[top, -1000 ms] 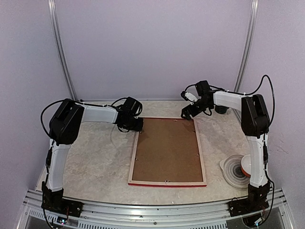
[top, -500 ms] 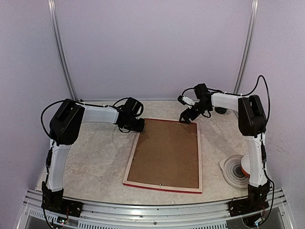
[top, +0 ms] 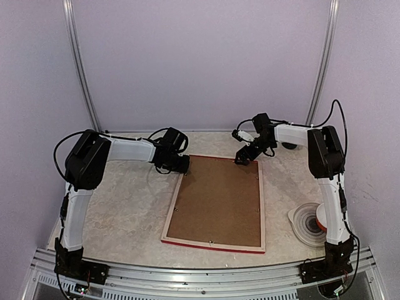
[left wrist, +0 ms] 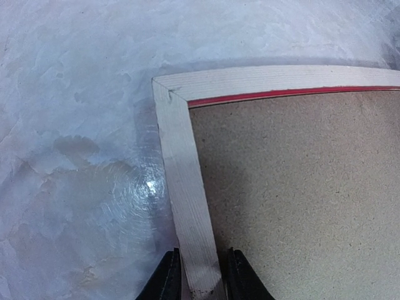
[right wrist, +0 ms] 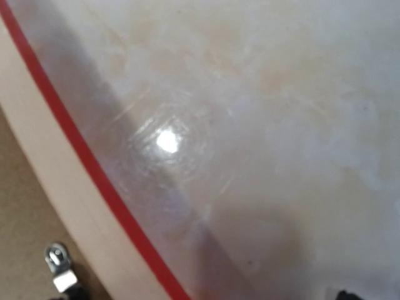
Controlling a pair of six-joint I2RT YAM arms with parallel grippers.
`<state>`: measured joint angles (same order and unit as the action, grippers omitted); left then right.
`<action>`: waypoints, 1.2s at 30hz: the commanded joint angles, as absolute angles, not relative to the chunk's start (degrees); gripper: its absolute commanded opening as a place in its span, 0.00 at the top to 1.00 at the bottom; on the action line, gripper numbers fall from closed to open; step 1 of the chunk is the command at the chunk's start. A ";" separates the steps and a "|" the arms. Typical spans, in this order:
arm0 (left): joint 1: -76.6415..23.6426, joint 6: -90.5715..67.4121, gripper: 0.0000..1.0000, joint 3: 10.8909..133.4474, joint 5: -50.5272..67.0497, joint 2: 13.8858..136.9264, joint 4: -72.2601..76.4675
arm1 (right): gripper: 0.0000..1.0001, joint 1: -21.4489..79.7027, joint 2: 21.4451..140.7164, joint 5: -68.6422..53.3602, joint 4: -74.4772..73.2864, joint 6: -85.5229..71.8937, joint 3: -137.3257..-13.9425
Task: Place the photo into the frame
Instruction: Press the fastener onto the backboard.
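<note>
One large rectangular picture frame (top: pixel 172 209), pale bare wood on its back, red along the edges, lies face down mid-table on the mottled beige tabletop (top: pixel 125 200). It sits a little askew. A plain brown backing board (top: pixel 217 200) fills its opening.

Left gripper (top: pixel 180 165) at the far-left corner. In the wrist view, its black fingers (left wrist: pixel 167 280) are set narrow, one on each side of the pale wood rail and pinching it.

Right gripper (top: pixel 244 157) just over the far-right corner. Jaws spread wide, the frame's far rail between them. Its wrist view shows the red edge, bare tabletop and a small metal tab (right wrist: pixel 57 259) on the frame's back.

Round white object with dark concentric rings (top: pixel 307 222) on the table near the right arm's base, apart from the frame.
</note>
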<state>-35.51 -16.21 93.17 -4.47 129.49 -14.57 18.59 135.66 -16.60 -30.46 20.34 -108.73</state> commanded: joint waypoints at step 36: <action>-35.95 -16.61 0.74 93.25 -2.83 129.90 -16.98 | 0.56 19.87 140.89 -15.18 -34.86 20.79 -114.18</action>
<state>-35.51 -16.45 93.17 -4.32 129.49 -14.57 19.94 138.23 -17.15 -32.53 20.69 -113.10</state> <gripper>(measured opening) 0.260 0.503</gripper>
